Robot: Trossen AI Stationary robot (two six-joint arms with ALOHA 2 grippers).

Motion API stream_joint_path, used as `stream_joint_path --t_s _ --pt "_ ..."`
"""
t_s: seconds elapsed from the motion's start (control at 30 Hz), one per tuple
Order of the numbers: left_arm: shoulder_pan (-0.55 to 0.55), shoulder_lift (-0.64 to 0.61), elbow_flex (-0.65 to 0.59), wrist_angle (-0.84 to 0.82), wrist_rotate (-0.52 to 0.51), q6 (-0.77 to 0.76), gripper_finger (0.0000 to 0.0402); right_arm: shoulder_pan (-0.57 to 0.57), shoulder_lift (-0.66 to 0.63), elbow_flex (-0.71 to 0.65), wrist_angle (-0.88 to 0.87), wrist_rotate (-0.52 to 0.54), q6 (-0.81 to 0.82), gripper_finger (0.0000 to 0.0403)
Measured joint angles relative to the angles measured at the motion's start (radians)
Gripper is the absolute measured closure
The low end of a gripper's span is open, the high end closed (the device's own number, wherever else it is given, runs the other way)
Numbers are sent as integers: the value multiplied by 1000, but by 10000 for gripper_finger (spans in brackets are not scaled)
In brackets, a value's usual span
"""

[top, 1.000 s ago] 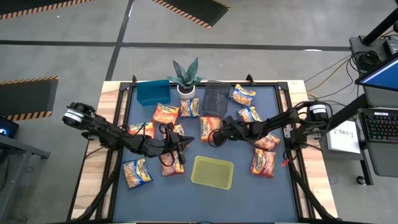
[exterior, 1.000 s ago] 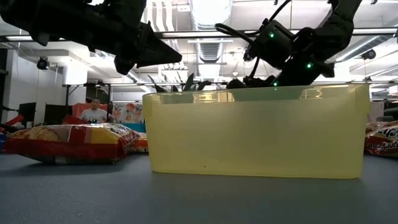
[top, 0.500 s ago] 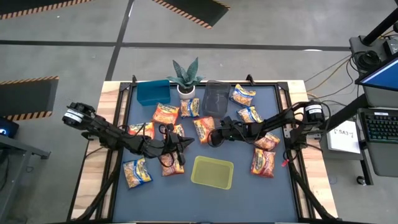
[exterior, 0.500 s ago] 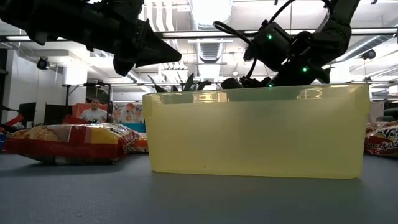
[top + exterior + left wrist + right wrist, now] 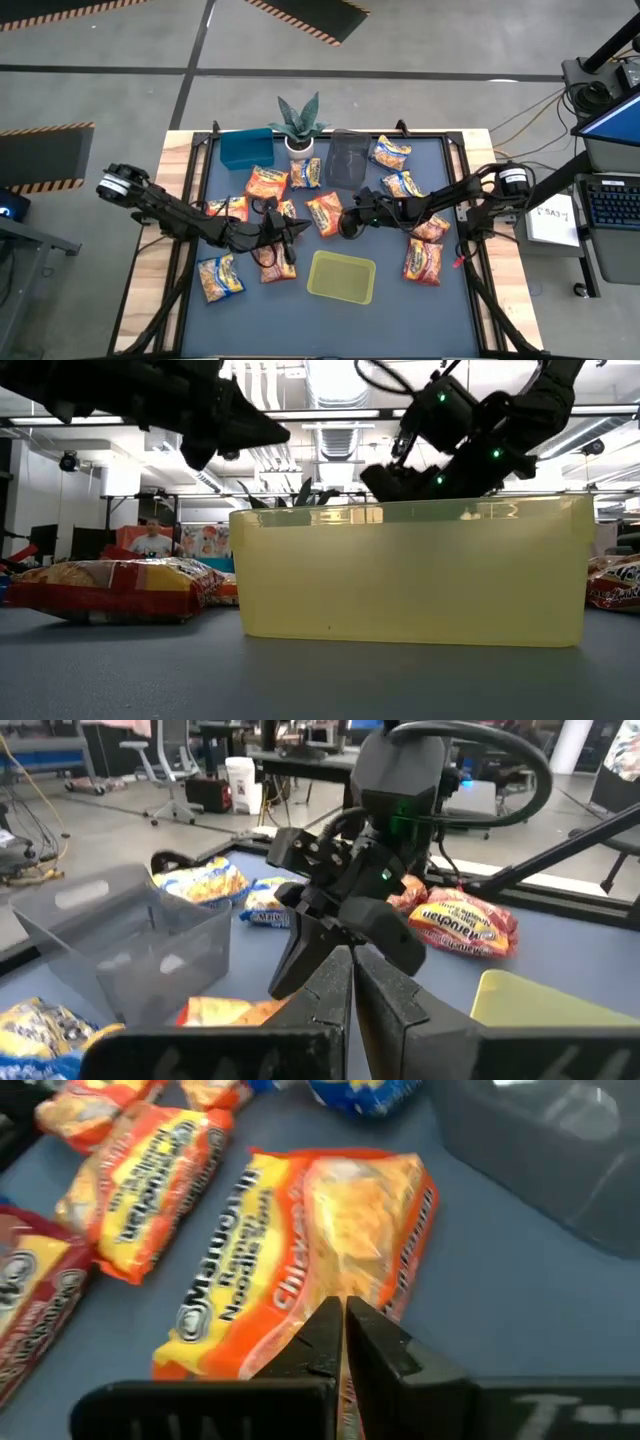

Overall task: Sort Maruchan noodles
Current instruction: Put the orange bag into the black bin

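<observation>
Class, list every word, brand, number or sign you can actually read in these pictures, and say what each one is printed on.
"Maruchan", "Ramen Noodle Soup" and "Chicken": on the orange packet in front of the right gripper.
"Maruchan": on the red packet in the left wrist view.
The print on the yellow-and-blue packets is too blurred to read.
The packets in the high view are too small to read.
The paper sheet beside the table has marks too small to read.
</observation>
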Motion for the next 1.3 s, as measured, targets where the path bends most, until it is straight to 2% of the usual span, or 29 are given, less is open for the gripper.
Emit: stream_joint_path --t_s 0.23,0.57,0.77,1.0,1.17,1.3 --pt "0 -2 0 -63 0 43 402 8 -54 0 -66 -37 -3 395" --pt "76 206 13 -86 3 -58 402 8 -254 0 -379 -47 56 394" --pt "148 338 95 -87 146 -65 402 8 -354 0 -448 -51 73 390" --pt "160 396 158 -149 157 -16 402 6 -364 0 -464 -51 101 334" --pt "171 391 146 -160 155 4 402 6 -292 -2 -440 -50 132 283" --pt "191 399 135 -162 154 0 402 1 -214 -2 -330 -53 134 252"
